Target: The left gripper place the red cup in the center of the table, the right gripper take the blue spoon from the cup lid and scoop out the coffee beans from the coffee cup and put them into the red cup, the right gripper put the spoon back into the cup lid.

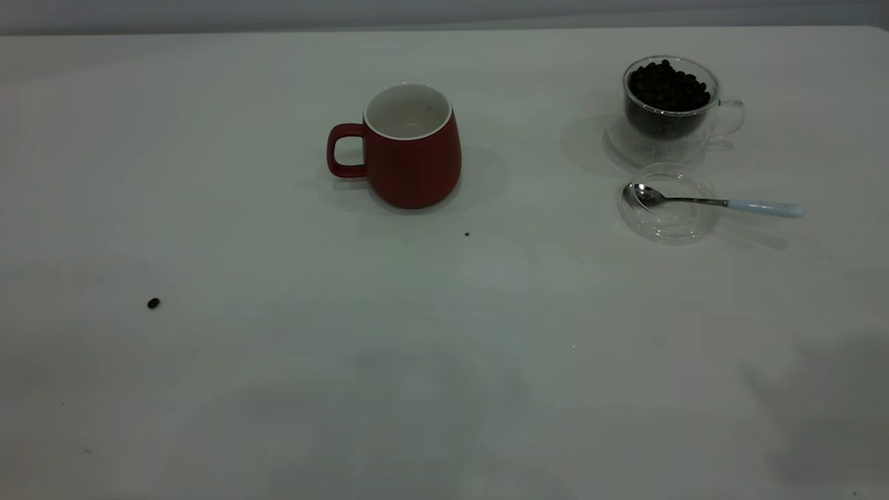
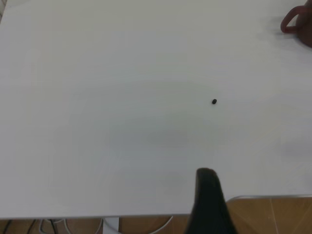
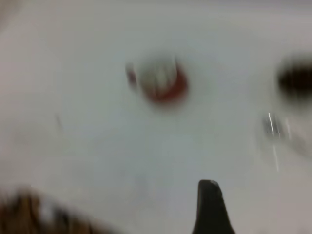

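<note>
One red cup (image 1: pixel 410 149) stands upright near the middle of the table (image 1: pixel 444 361), handle toward the left arm's side. To its right sits the coffee cup (image 1: pixel 670 101), heaped with coffee beans (image 1: pixel 668 85). Just in front of that glass, the cup lid (image 1: pixel 668 203) carries the blue spoon (image 1: pixel 715 202) — handle jutting away from the mug. A stray bean (image 1: pixel 153 303) lies well left of the mug. Neither gripper's opening can be told.

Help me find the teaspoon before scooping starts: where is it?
In the exterior view, the pale-blue-handled metal teaspoon lies at right, bowl resting in the round clear glass lid, just in front of the bean-filled clear glass cup.
</note>
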